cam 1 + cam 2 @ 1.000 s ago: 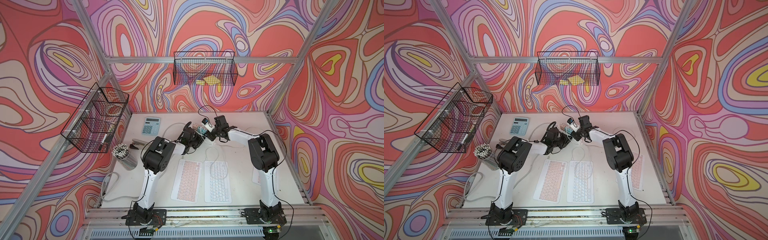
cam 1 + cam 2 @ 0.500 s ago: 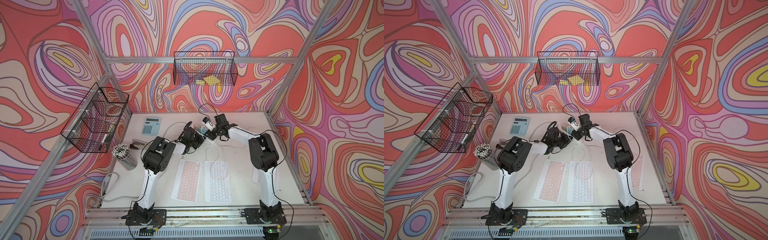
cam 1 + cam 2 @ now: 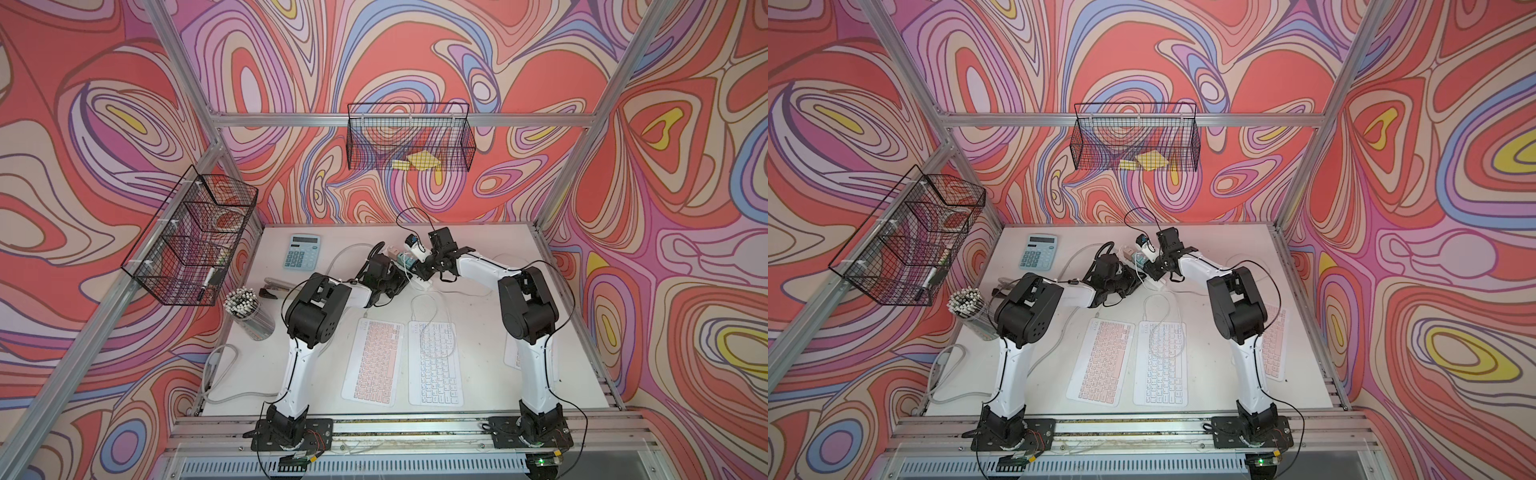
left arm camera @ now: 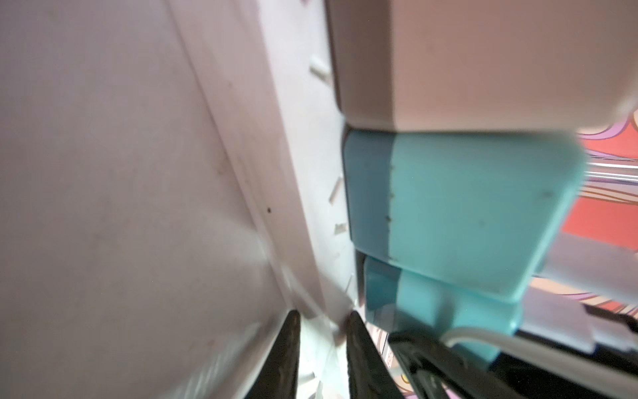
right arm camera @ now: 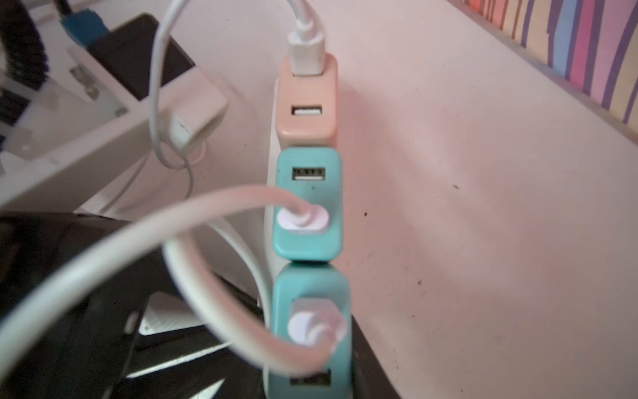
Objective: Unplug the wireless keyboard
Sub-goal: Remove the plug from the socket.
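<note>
A pink keyboard [image 3: 374, 357] and a white keyboard [image 3: 434, 363] lie side by side at the front. A third keyboard [image 3: 1273, 345] is half hidden behind the right arm. White cables run back to a white power strip [image 3: 423, 284] that carries a pink charger [image 5: 307, 103] and two teal chargers. My right gripper [image 5: 310, 362] is shut on the nearest teal charger [image 5: 310, 297], which has a cable plugged in. My left gripper [image 4: 321, 317] is partly open at the edge of the power strip [image 4: 303, 172]. A loose white USB plug [image 5: 193, 117] lies beside the strip.
A blue calculator [image 3: 302, 251] lies at the back left, with a stapler [image 3: 276, 289] and a cup of pens [image 3: 249, 307] nearer the left edge. Wire baskets hang on the left wall [image 3: 191, 237] and the back wall [image 3: 409, 139]. A thick grey cable [image 3: 224, 374] loops at the front left.
</note>
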Action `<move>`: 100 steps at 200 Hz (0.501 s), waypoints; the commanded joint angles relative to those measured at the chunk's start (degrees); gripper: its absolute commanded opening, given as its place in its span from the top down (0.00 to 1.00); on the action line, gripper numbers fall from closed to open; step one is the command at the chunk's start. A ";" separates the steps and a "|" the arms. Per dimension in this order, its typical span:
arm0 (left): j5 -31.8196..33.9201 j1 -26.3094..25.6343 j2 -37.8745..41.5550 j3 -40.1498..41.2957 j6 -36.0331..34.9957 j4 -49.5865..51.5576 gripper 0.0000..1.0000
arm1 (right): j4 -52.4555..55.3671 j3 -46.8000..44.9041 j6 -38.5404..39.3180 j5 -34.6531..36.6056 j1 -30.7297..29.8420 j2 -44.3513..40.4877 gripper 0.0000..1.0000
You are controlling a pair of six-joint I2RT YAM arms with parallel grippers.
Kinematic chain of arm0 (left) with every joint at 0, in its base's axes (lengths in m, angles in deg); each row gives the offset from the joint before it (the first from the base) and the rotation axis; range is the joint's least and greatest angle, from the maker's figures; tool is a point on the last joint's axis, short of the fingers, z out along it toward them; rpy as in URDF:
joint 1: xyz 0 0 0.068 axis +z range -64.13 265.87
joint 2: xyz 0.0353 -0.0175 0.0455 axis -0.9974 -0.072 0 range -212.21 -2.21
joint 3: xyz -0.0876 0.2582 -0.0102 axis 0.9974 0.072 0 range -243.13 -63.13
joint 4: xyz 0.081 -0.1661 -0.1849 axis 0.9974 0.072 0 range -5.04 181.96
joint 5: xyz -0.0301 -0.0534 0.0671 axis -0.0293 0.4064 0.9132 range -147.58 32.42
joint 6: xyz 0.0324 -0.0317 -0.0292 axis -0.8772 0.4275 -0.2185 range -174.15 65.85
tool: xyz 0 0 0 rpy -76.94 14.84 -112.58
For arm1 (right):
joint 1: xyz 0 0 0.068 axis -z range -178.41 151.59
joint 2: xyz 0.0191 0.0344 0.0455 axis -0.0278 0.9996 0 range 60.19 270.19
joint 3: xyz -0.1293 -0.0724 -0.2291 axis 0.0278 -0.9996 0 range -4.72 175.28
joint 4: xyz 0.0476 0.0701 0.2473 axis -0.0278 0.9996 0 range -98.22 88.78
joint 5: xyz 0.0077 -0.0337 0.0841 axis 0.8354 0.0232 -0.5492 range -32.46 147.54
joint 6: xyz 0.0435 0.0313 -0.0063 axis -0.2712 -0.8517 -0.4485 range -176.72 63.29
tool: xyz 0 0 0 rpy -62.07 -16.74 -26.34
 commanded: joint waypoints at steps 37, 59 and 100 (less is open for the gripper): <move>5.56 1.12 -5.72 2.40 -0.06 14.84 0.75 | -5.63 -1.36 1.04 -4.85 -3.57 -3.82 0.81; 5.67 1.17 -5.78 1.85 -0.31 15.59 0.75 | -11.65 -6.22 3.91 1.56 -4.97 -4.97 0.81; 5.61 1.15 -6.11 1.41 -0.21 15.65 0.75 | -9.05 -4.10 4.89 3.88 -4.90 -4.17 0.80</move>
